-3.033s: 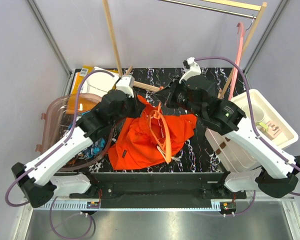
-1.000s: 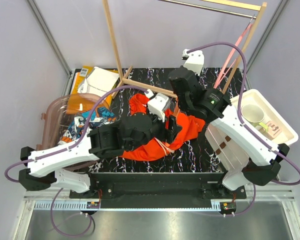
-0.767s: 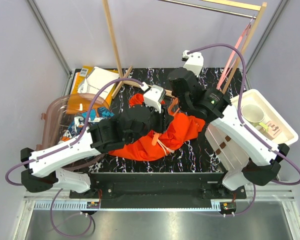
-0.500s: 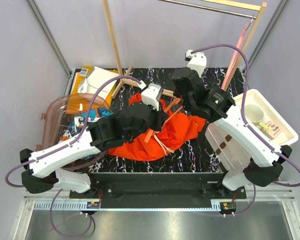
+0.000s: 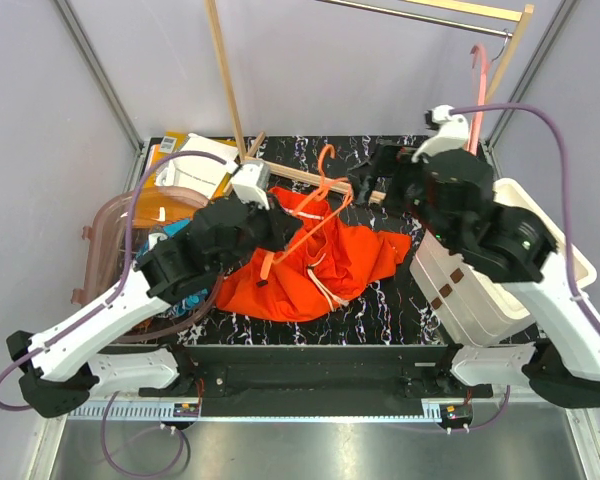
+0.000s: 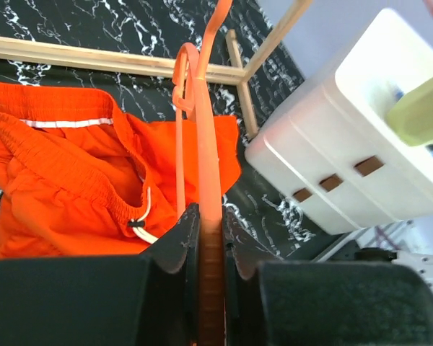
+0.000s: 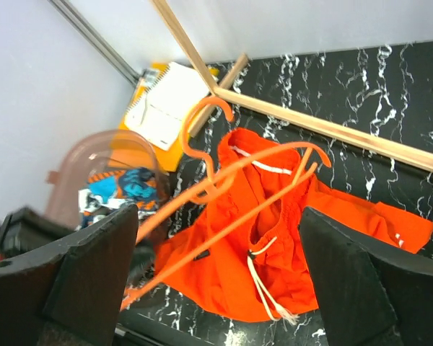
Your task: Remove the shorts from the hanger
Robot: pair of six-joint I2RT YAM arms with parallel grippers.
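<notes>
hanger [image 6: 207,151] raised; perhaps two shorts [image 5: 365,252].

The shorts [image 6: 65,180] beneath the black left hand [image 6: 209,216] are plain bright orange with a white drawstring [image 6: 146,213]. The hanger [image 6: 209,144] is a paler orange. The tabletop [image 6: 94,29] is black with white veins. The drawer box [image 6: 332,151] right of the hand is white. The patterned shorts [image 7: 130,186] off to its left are blue, orange, white and black.
</notes>
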